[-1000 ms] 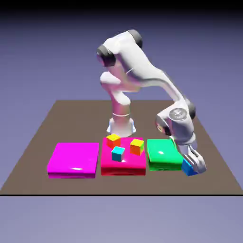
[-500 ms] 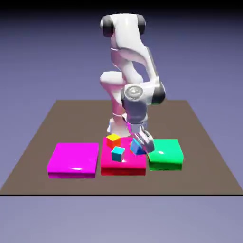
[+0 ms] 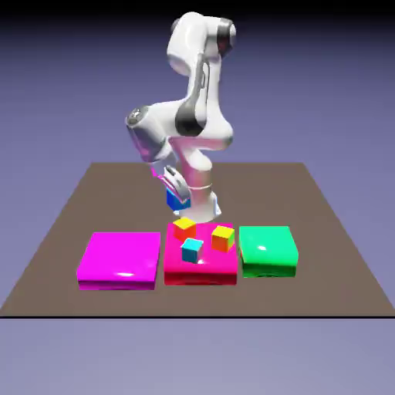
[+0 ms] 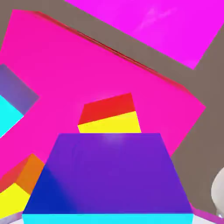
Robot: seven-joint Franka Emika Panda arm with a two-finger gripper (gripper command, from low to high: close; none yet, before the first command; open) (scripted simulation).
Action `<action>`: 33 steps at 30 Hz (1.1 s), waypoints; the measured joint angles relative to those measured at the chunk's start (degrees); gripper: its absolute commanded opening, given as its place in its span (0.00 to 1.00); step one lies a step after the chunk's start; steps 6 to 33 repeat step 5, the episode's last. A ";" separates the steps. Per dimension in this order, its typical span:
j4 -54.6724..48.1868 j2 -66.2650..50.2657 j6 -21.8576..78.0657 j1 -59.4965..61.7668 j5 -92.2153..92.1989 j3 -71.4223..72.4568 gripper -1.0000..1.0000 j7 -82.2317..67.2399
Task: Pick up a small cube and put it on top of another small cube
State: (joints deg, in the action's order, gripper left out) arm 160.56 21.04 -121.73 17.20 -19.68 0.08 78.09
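The white two-finger gripper (image 3: 178, 194) is clamped on the small deep-blue cube (image 3: 177, 200), and holds it in the air above the far part of the table, in front of the arm's white base column; the cube is clear of every block below it and touches nothing but the fingers. In the hand view the same small cube (image 4: 109, 177) fills the lower half, a smooth, flat-shaded violet-blue face with a thin cyan strip along the bottom edge, and it hides the fingertips.

Past it in that view lies the glossy hot-pink flat square block (image 4: 87, 74), and on it a yellow-topped multicoloured cube (image 4: 111, 114) with a red side. A second yellow-and-orange cube (image 4: 19, 186) shows at the lower left; the corner of a pale cyan cube (image 4: 9, 116) shows at the left edge. The magenta flat square block (image 4: 153, 26) sits at the top, apart from the pink one, with bare brown table (image 4: 208, 78) between them.

In the exterior view three flat, shiny slabs lie in a row near the table's front: magenta at the exterior view's left, pink in the middle, and a green flat square block (image 3: 268, 251) at the exterior view's right. All three small loose cubes stand on the pink slab, apart from each other; the pale cyan one is nearest the front. The matte brown tabletop is plain and square-edged; the arm is smooth white with dark joint caps.
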 measured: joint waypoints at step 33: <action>2.38 -2.80 -5.12 -0.91 -1.61 0.57 1.00 -1.00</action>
